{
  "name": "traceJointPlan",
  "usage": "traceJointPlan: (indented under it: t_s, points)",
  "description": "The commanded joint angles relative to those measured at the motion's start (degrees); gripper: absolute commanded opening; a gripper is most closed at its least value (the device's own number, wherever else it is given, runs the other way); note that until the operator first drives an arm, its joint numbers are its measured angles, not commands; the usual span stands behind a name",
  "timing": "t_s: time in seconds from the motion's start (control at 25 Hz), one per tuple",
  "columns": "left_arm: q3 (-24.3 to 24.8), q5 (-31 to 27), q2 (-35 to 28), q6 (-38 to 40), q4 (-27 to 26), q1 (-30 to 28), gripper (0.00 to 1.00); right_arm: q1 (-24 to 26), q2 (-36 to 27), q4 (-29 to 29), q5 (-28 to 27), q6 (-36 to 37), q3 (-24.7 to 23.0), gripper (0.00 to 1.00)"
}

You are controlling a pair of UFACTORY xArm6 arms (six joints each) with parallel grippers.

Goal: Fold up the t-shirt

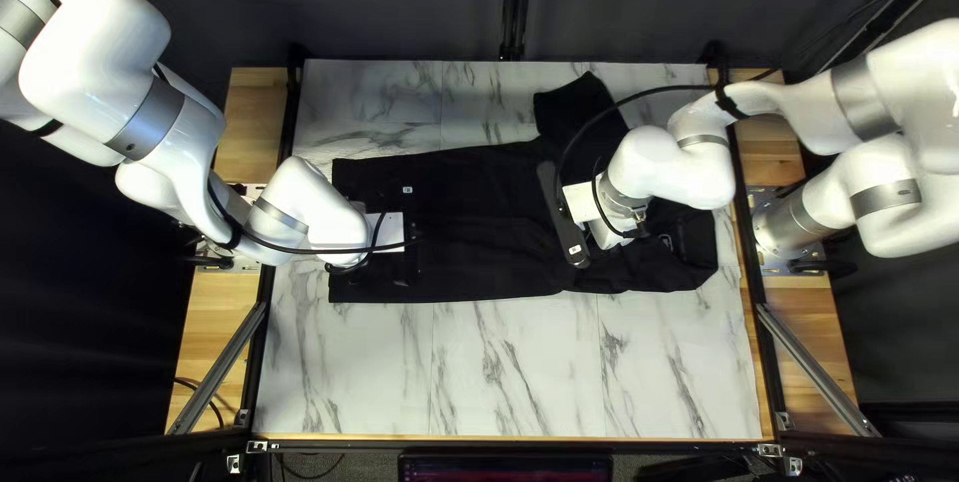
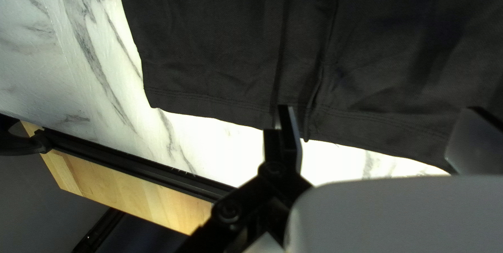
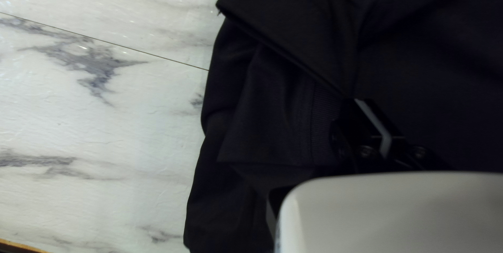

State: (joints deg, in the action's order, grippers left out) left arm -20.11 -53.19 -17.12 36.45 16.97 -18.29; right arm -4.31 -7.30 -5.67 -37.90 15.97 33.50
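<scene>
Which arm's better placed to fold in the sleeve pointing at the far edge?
Probably right: the right arm is close to that sleeve; the left arm is off at the hem.

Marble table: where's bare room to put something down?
Marble shows between the black shirt and the near edge, and beyond the shirt, left of its jutting flap. It's crowded over the shirt, where my left arm and right arm reach.
</scene>
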Motion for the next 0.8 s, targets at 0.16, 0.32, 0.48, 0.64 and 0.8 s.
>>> traceJointPlan:
  t_s: [0.16, 0.32, 0.48, 0.64, 0.8]
  points:
    - [0.0, 0.0, 0.0, 0.0, 0.0, 0.0, 1.0, 0.66, -3.87, 4.52, -4.95, -3.94, 1.14, 0.0]
    - [0.0, 0.0, 0.0, 0.0, 0.0, 0.0, 1.0, 0.23, -4.54, 5.87, -6.13, -5.54, 1.54, 0.0]
    - [0.0, 0.0, 0.0, 0.0, 0.0, 0.0, 1.0, -0.59, -3.73, 5.72, -4.89, -5.58, 0.67, 0.94]
    - [0.0, 0.0, 0.0, 0.0, 0.0, 0.0, 1.0, -0.15, -2.53, 4.44, -4.43, -2.3, 0.12, 1.0]
    - [0.0, 0.0, 0.0, 0.0, 0.0, 0.0, 1.0, 0.84, -0.72, 2.39, -4.94, 4.3, 0.84, 1.0]
